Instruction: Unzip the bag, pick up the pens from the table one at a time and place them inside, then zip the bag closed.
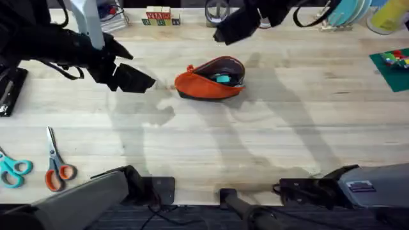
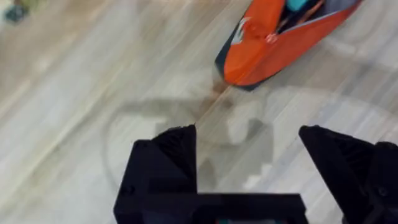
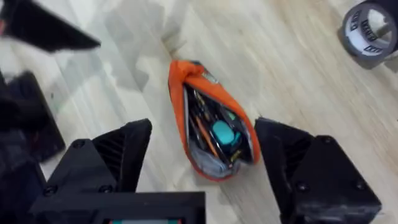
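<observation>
Both claws gape, holding nothing: left claw (image 2: 249, 180) just beside the soft orange fabric pouch (image 1: 211, 80), right claw (image 3: 205, 168) above it. Pouch lies mid pale wood-grain surface (image 1: 268, 140), unzipped, contents visible. Risk: one-sided zipper pull drags the unanchored pouch.

bag (image 2: 273, 43): far end cut off by left-wrist frame edge | bag contents (image 3: 214, 134): jumbled, teal item among them, individual pens could not be told apart | tape roll (image 3: 370, 31): clipped at frame edge | wooden blocks (image 1: 158, 17) at table's 12 o'clock: lettering too small to read
</observation>
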